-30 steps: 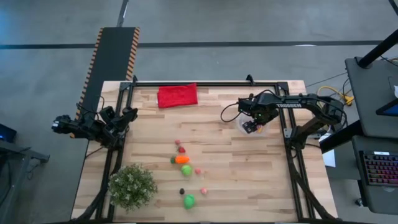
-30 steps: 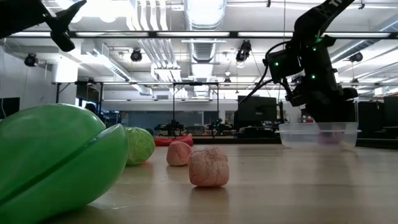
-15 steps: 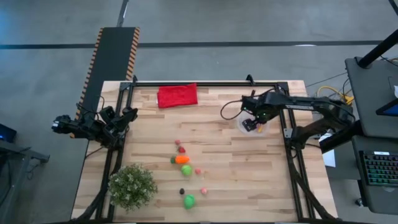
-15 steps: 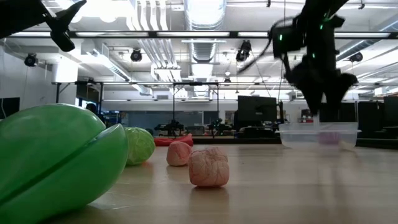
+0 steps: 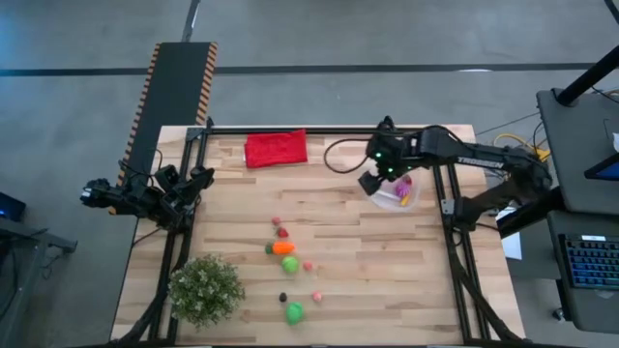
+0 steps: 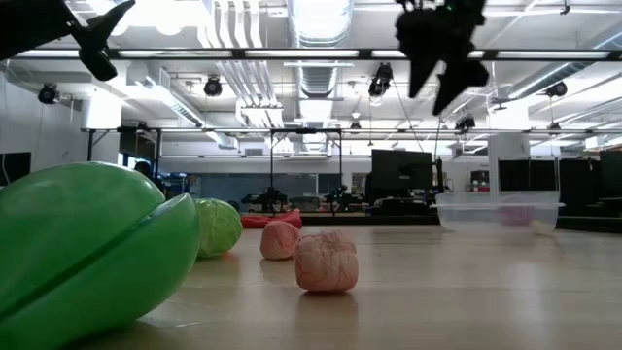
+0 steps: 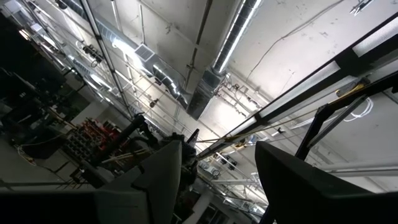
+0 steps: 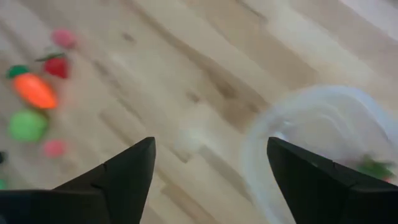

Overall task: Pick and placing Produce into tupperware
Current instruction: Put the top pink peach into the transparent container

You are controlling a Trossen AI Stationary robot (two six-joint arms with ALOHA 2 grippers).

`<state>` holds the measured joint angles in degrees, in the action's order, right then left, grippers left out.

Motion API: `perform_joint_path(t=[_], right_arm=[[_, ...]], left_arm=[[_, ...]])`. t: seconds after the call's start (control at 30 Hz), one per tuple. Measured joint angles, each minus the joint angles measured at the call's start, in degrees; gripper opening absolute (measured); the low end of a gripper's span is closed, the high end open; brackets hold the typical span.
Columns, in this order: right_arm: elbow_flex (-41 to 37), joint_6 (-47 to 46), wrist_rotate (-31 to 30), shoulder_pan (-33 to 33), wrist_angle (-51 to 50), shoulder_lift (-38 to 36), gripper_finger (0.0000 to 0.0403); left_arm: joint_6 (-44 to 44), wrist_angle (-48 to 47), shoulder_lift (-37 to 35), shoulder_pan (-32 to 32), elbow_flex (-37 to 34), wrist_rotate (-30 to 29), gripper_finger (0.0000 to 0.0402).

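The clear tupperware [image 5: 395,193] stands near the table's right edge, with magenta and pale produce [image 5: 403,184] inside; the low view shows it as a see-through tub [image 6: 498,210]. My right gripper [image 5: 370,183] hangs open and empty, high above the table just left of the tub [image 8: 323,143], its fingers apart in the low view [image 6: 434,83]. Loose produce lies mid-table: an orange piece [image 5: 282,247], green ones [image 5: 290,263] [image 5: 294,312], and red, pink and dark bits. My left gripper [image 5: 198,179] waits open at the left edge, pointing at the ceiling [image 7: 217,168].
A red cloth [image 5: 276,148] lies at the far edge. A bushy potted plant [image 5: 205,289] stands at the near left corner. Black frame rails [image 5: 450,208] run along the table's sides. Bare wood lies between the produce cluster and the tub.
My right gripper has risen from low over the tub to well above it, moved a little toward the table's left and far side, and turned. The tub now shows uncovered with a magenta piece inside. The tub and loose produce have stayed in place.
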<state>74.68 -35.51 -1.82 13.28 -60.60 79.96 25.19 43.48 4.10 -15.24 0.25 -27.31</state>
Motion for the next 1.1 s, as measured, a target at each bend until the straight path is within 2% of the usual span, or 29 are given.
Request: perform_joint_path(t=[0.13,0.23,0.33,0.5,0.87,1.1], right_arm=[[5.9,-0.7,4.0,-2.7,0.1,7.8,0.0297],[10.3,-0.1,4.2,-4.7,0.0,15.0,0.0297],[15.2,2.1,4.3,-6.0,0.0,22.3,0.0297],[24.4,6.6,3.8,-7.8,1.2,33.0,0.0294],[47.8,9.6,5.4,-8.7,3.3,52.2,0.0286],[57.7,10.1,7.2,-9.7,2.5,61.5,0.0281]], left_arm=[[1.3,0.1,-0.1,0.0,0.0,0.0,0.0192],[3.4,0.6,-0.2,0.0,0.0,2.0,0.0192],[3.5,1.6,-0.2,0.0,0.1,6.3,0.0192],[1.7,2.1,-0.3,0.0,2.1,9.3,0.0192],[-0.6,2.5,-2.5,0.0,3.5,12.4,0.0192],[-1.5,2.9,-2.5,0.0,3.5,13.0,0.0192]])
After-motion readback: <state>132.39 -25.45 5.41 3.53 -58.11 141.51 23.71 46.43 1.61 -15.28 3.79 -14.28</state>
